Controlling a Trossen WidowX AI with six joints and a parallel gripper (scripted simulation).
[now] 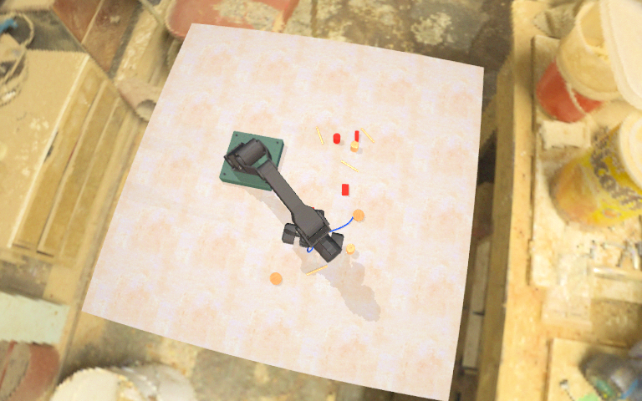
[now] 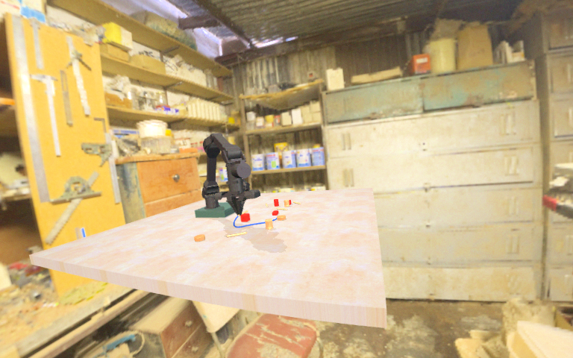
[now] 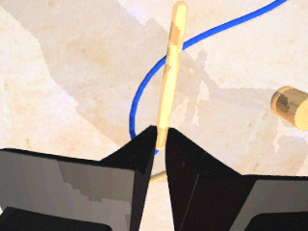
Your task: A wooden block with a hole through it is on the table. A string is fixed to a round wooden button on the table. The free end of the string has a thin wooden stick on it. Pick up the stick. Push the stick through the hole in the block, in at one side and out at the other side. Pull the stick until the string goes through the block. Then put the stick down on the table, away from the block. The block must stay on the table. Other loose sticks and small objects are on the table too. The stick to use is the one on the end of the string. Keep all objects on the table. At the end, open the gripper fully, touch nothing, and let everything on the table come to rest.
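The black pincer [image 1: 312, 238] [image 2: 239, 212] [image 3: 161, 134] is nearly closed, its pointed fingertips a narrow gap apart, and it has hold of the thin pale wooden stick [image 3: 171, 72] by one end. In the wrist view the stick's free end points away from the fingers, and a blue string [image 1: 343, 225] [image 2: 253, 224] [image 3: 136, 98] meets it at the gripped end. The string curves round and passes behind the stick in that view. At its other end it meets a round orange-brown wooden button [image 1: 358, 215] [image 2: 281, 218] on the pale, mottled bench [image 1: 226, 302] [image 2: 211, 270].

In the exterior view the fingertips are low over the bench, near a red block [image 2: 245, 217]; I cannot tell whether they touch it or whether it has a hole. Only a sliver of red shows beside the arm from above.

A short, upright wooden cylinder [image 1: 350, 248] [image 2: 268, 224] [image 3: 291, 108] stands near the pincer. A loose pale stick [image 1: 316, 270] [image 2: 236, 234] lies near it too, and a second orange-brown wooden disc [image 1: 276, 278] [image 2: 199, 238] lies farther off. The arm rises from a square green base plate [image 1: 277, 143] [image 2: 201, 213]. Another small red block [image 1: 344, 189] [image 2: 274, 212] lies near the button.
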